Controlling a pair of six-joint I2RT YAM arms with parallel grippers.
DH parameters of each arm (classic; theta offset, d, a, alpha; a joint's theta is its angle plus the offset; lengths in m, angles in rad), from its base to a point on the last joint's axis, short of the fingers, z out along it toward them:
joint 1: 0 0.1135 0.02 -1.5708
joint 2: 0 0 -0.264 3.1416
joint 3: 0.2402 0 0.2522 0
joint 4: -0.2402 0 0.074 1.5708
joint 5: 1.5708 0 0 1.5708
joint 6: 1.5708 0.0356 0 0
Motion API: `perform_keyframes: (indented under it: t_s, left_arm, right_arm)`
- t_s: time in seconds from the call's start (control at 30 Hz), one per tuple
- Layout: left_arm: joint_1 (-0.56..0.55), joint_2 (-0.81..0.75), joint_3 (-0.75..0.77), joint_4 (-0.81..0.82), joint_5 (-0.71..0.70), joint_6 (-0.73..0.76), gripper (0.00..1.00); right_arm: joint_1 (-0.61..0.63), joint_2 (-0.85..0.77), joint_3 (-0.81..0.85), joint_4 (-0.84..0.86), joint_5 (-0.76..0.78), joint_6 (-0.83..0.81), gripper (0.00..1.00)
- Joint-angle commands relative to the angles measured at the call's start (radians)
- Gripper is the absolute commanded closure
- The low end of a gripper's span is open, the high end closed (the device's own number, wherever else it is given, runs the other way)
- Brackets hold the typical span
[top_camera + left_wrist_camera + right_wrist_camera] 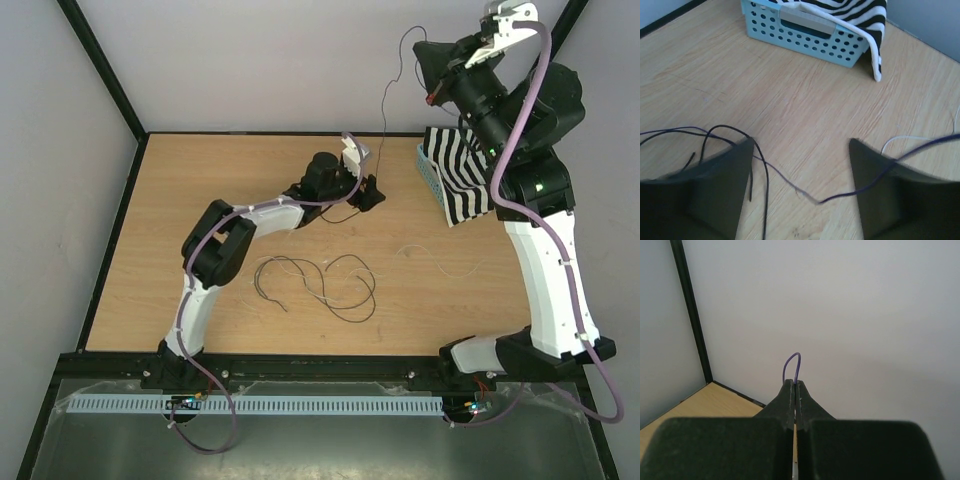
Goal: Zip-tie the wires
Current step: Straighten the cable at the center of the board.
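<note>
on the left and middle of the light brown wooden table [200, 200], the thin dark bendy wires [320, 285] lie in loose loops, not tied yet. just past them the left arm reaches out low from its base, bent at the elbow. the left gripper [368, 192] is held a little way above the table top with its two black fingers [725, 185] wide apart and nothing in them. one wire runs through the air across the gap between them. more to the right, the thin whitish see-through plastic zip tie [437, 262] lies alone on the table, well apart from both grippers, and it is faint and hard to see. behind it stands a light blue plastic basket with holes [428, 170], and a black and white striped cloth [465, 180] hangs over it. far right, the right arm stands tall, and the right gripper [432, 97] is high in the air, pinched tight on one wire. a small loop pokes out past its tips, and the strand hangs down toward the left gripper. i think the step now is gathering the wires, with one strand pulled up. the next move likely needs the left gripper to close gently on the strand between its fingers, so the wires can be bunched before the zip tie goes round them.
</note>
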Motion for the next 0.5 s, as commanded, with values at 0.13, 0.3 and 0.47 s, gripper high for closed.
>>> perform_keyframes:
  t_s: [0.13, 0.3, 0.47]
  left_arm:
    - [0.006, 0.061, 0.085, 0.054, -0.002, 0.004, 0.93]
    - [0.060, -0.064, 0.017, 0.051, -0.018, 0.023, 1.00]
    - [0.149, -0.168, 0.090, 0.052, 0.070, -0.063, 1.00]
  right_arm:
    - [-0.003, -0.070, -0.061, 0.066, 0.107, -0.015, 1.00]
    - [-0.003, -0.149, -0.159, 0.067, 0.347, -0.047, 1.00]
    - [-0.003, -0.213, -0.269, 0.072, 0.437, -0.038, 1.00]
